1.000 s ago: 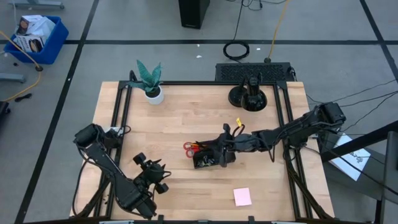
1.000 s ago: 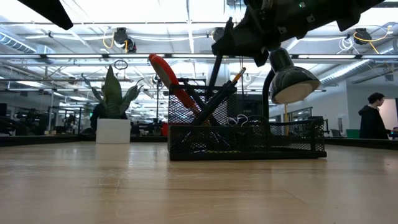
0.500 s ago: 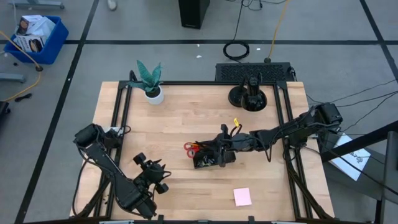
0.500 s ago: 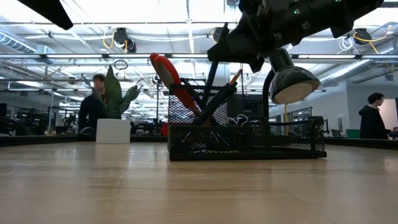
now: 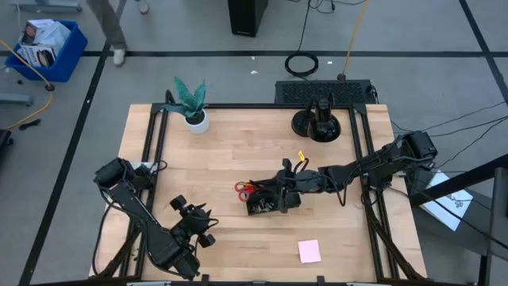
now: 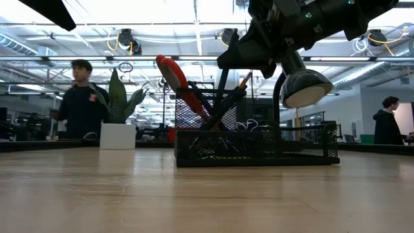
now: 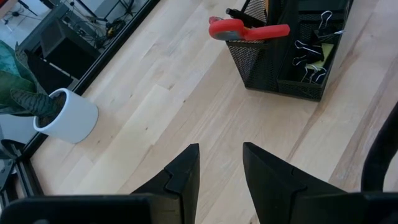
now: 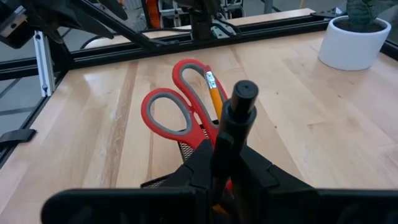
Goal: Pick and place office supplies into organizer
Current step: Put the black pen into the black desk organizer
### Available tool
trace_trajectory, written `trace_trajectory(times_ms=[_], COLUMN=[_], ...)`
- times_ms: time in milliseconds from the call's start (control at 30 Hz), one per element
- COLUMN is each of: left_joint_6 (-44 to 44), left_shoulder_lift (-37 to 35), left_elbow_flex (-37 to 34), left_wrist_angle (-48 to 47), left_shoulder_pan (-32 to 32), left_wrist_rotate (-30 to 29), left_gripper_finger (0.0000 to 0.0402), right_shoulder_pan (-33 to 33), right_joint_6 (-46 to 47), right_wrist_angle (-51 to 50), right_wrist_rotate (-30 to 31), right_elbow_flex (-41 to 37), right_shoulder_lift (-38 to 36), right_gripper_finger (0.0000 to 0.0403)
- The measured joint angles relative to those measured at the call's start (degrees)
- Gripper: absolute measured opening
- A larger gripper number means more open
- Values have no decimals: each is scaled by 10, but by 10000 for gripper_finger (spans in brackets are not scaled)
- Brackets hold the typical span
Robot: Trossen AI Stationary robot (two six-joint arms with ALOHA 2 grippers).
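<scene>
Two arms share the desk (image 5: 238, 151). Right gripper (image 8: 225, 163) is closed on a black pen (image 8: 235, 124), held upright over the organizer's (image 5: 268, 202) tall compartment, just beside the red-handled scissors (image 8: 180, 106) and an orange pencil (image 8: 212, 93) standing there. Black clips (image 7: 311, 53) lie in a low compartment. Organizer sits mid-desk, well apart from every edge. Left gripper (image 7: 219, 180) hovers with fingers parted and empty over bare wood near the front-left. Pink sticky-note pad (image 5: 309, 251) lies near the front edge, with open wood around it. Plant (image 5: 191, 102) stands far-left.
</scene>
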Motion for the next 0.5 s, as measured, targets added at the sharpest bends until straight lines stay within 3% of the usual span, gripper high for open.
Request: trace_trajectory(times_ms=[500], left_joint_6=[0], left_shoulder_lift=[0], left_elbow_flex=[0], left_wrist_angle=[0], left_shoulder_pan=[0], left_wrist_rotate=[0], left_gripper_finger=[127], right_shoulder_pan=[0], right_joint_6=[2], right_wrist_angle=[-19], right_wrist_rotate=[-13], right_elbow_flex=[0], right_shoulder_lift=[1], right_gripper_finger=[27])
